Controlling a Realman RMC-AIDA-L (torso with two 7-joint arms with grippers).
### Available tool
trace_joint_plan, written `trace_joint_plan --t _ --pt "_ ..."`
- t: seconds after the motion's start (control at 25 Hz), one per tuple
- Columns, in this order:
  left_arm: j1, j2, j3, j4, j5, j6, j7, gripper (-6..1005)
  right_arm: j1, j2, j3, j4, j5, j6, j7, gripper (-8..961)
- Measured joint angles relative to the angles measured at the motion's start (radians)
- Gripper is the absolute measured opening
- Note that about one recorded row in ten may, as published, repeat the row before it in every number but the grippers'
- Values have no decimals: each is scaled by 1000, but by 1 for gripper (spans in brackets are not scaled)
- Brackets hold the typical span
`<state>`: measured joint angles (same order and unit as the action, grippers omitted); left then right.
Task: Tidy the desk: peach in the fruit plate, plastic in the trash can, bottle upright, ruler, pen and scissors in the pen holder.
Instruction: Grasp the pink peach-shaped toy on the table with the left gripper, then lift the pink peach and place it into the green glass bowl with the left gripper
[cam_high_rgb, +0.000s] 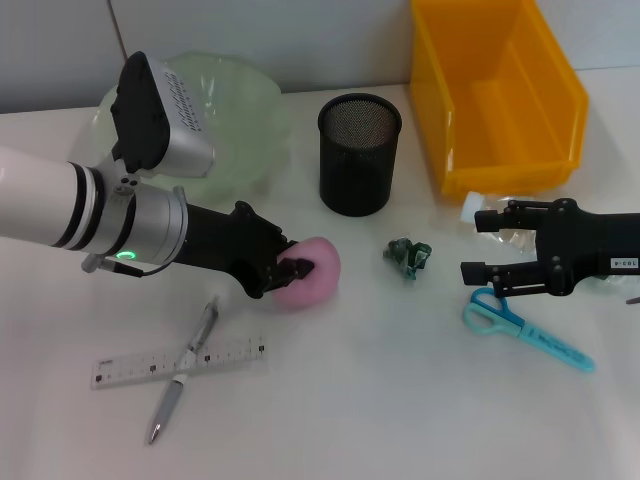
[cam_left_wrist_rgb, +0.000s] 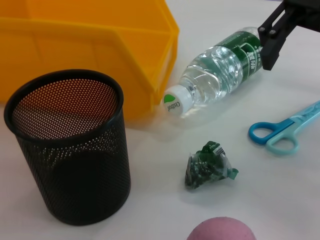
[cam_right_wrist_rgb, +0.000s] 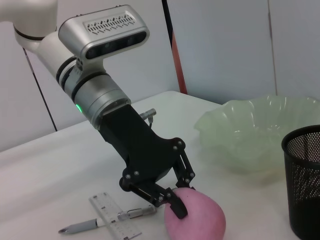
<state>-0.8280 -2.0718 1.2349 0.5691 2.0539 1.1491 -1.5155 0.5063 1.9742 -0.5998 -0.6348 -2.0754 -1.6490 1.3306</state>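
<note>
**Left gripper on the peach, bottle lying by the bin**

Looking down from the head camera, I have the left gripper (cam_high_rgb: 292, 268) low on the table with its black fingers (cam_right_wrist_rgb: 176, 206) clamped on the pink peach (cam_high_rgb: 318, 268). The peach rests on the white table (cam_high_rgb: 380, 400), in front of the pale green fruit plate (cam_high_rgb: 245, 120) and not in it. The right wrist view confirms the contact: one finger presses the near side of the fruit, and the other reaches around behind it.

The right gripper (cam_high_rgb: 478, 247) hovers on the other side, its jaws spread apart with nothing between them. It sits over the clear bottle (cam_left_wrist_rgb: 220, 72), which lies on its side just in front of the yellow bin (cam_high_rgb: 495, 90), white cap pointing toward the black mesh pen holder (cam_high_rgb: 359, 153). The pen holder stands upright between the plate and the bin.

The crumpled green plastic (cam_high_rgb: 408, 256) lies on the table between the peach and the right gripper. The blue scissors (cam_high_rgb: 525, 328) lie flat just below the right gripper. Near the front left, the clear ruler (cam_high_rgb: 180, 362) lies flat with the pen (cam_high_rgb: 185, 370) crossing over it at an angle.
</note>
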Motion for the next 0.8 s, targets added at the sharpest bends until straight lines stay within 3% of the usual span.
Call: trace_joint_plan --t 0.72,0.8 --pt "1 2 -13 4 -16 2 7 105 4 0 -1 0 0 0 0 835" --pt "32 7 -80 56 -35 33 9 95 4 0 0 0 0 1 0 835"
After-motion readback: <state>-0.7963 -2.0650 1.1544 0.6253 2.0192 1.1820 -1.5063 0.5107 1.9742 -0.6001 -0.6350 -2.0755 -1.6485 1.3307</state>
